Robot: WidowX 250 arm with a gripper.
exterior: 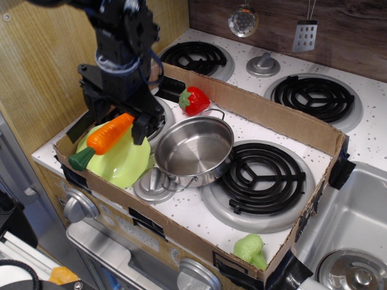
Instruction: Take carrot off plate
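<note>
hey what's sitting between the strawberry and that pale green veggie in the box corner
The steel pot and a black coil burner lie between the strawberry and the pale green vegetable in the only view.

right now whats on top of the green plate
The carrot lies across the plate; the open tool straddles its tip, hiding the plate's far rim.
</note>
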